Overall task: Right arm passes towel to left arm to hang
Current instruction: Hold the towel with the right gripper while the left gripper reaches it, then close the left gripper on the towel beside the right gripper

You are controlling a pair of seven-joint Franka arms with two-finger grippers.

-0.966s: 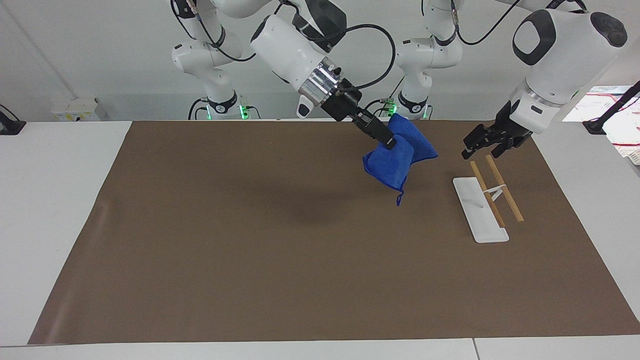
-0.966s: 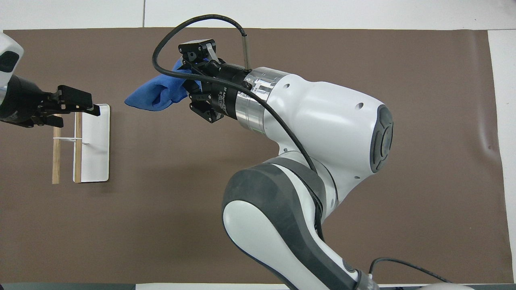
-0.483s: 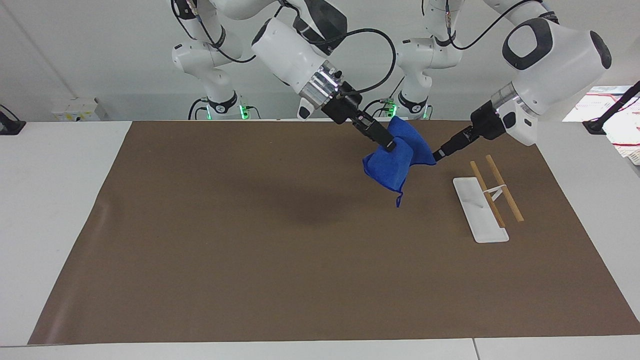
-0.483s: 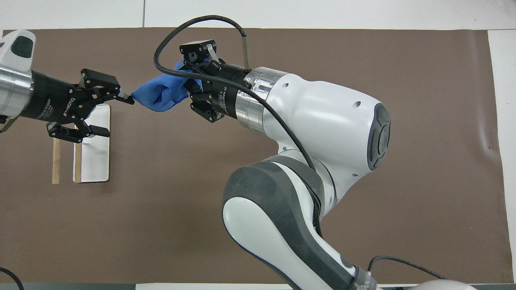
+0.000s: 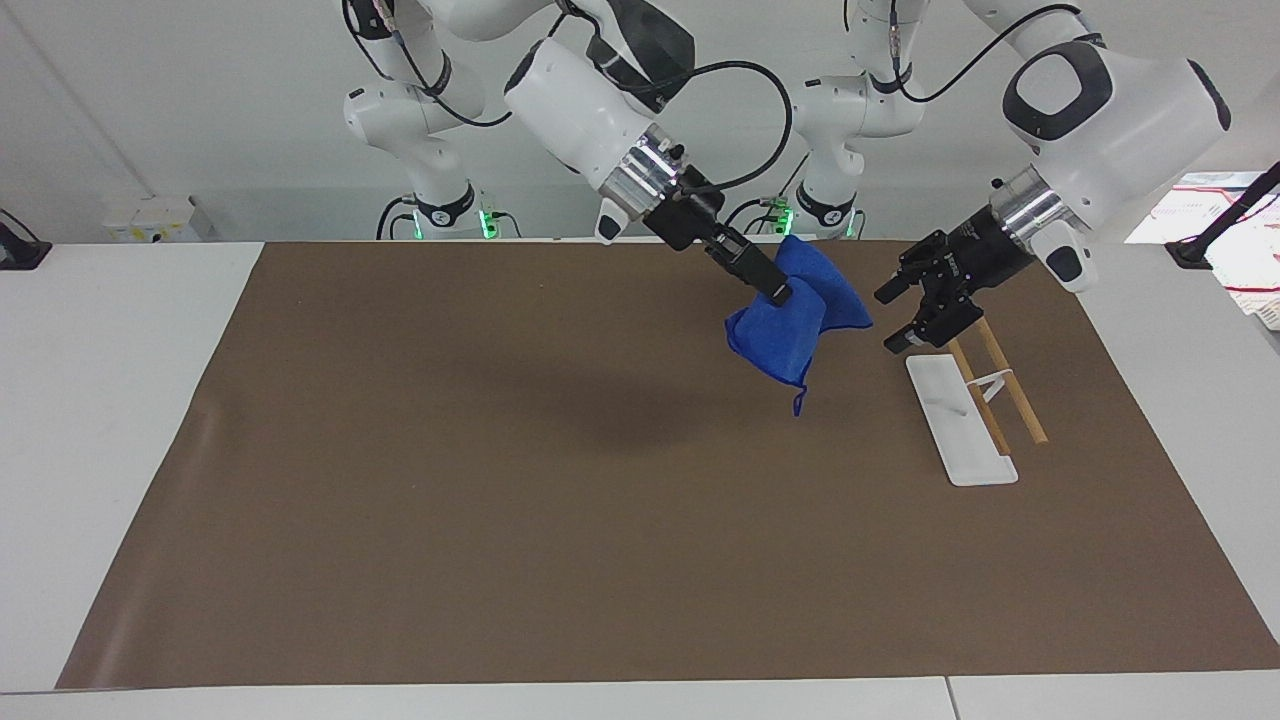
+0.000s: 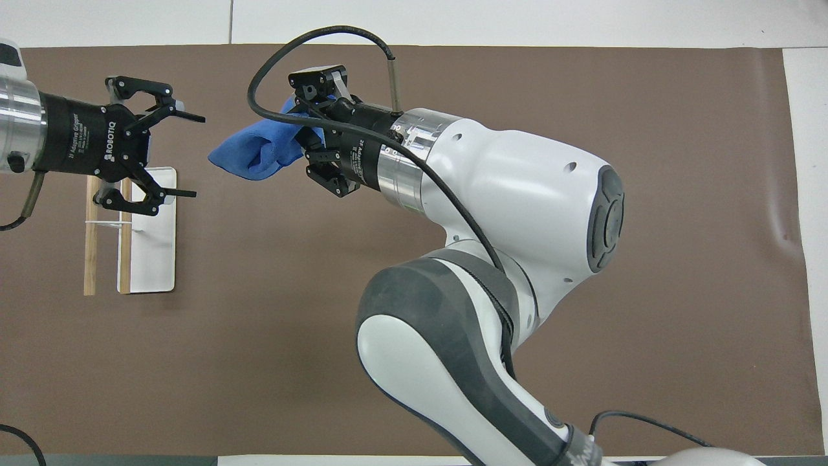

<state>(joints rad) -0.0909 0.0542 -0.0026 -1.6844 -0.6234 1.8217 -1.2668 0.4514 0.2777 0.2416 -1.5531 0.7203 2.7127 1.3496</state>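
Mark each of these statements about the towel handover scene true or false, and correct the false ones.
1. The right claw is shut on the towel. True.
2. The towel lies flat on the brown mat. False: it hangs in the air from the right claw, above the brown mat.
3. The left claw is open. True.
4. The left claw already grips the towel. False: it is beside the towel, apart from it, with nothing in it.
5. The towel is draped over the rack. False: the rack, a white base with two wooden rods, is bare.
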